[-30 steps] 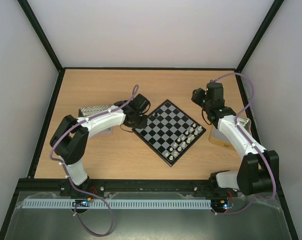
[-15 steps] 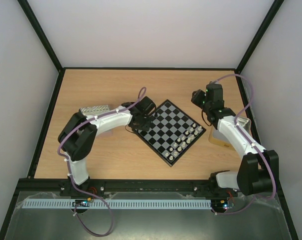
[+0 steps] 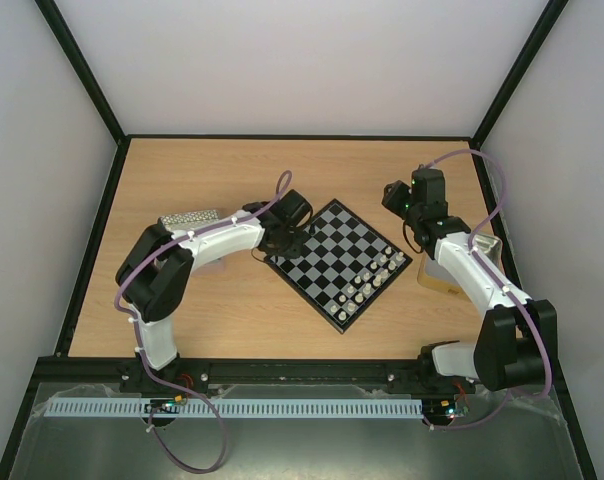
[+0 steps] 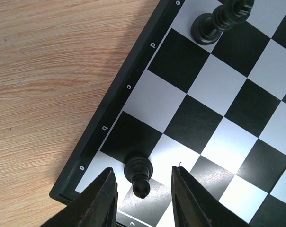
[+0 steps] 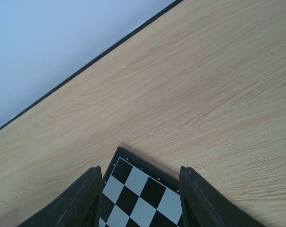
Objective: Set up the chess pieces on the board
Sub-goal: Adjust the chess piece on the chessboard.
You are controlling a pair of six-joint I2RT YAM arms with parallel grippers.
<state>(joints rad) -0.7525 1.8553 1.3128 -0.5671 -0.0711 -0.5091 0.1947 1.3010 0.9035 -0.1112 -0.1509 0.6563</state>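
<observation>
The small square chessboard [image 3: 327, 245] with dark and light grey squares and a black rim lies mid-table on the wooden tabletop [image 3: 182, 320], turned so its corners point to 12, 3, 6 and 9 o'clock. Tiny silvery-white chess pieces [image 3: 377, 275] fill two rows along its 4 o'clock edge.

The left gripper [image 3: 285, 240] hangs over the 9 o'clock corner. In the left wrist view its fingers [image 4: 105, 194] are spread, with a small black chess piece [image 4: 138, 172] standing upright between them and touching neither. A taller black piece [image 4: 218, 19] stands toward 1 o'clock.

The right gripper [image 3: 394, 192] hovers off the board toward 2 o'clock, its fingers [image 5: 86, 194] spread and empty above the bare tabletop.
</observation>
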